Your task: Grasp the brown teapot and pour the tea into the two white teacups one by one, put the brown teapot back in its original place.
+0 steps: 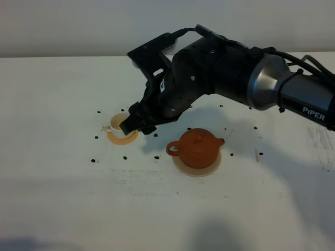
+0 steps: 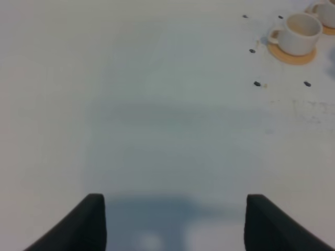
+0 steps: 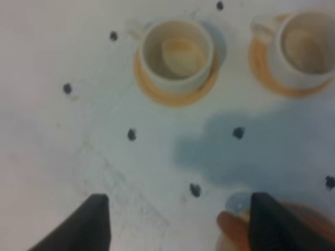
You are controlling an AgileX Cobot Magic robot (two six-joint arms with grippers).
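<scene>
The brown teapot (image 1: 197, 148) sits upright on its pale beige coaster (image 1: 183, 166), lid on, handle to the left. My right gripper (image 1: 132, 125) reaches across and hovers over a white teacup (image 1: 117, 125) on an orange coaster (image 1: 121, 139); the arm hides the other cup in that view. The right wrist view shows both teacups (image 3: 178, 55) (image 3: 306, 47) below my open right gripper (image 3: 179, 201), and the teapot's handle (image 3: 231, 230) beside one finger. My left gripper (image 2: 175, 201) is open over bare table, with a teacup (image 2: 296, 32) far off.
Small black marks (image 1: 156, 157) dot the white table (image 1: 63, 198) around the cups and teapot. The right arm's dark body (image 1: 220, 73) hangs over the table's middle. The left arm is outside the exterior high view.
</scene>
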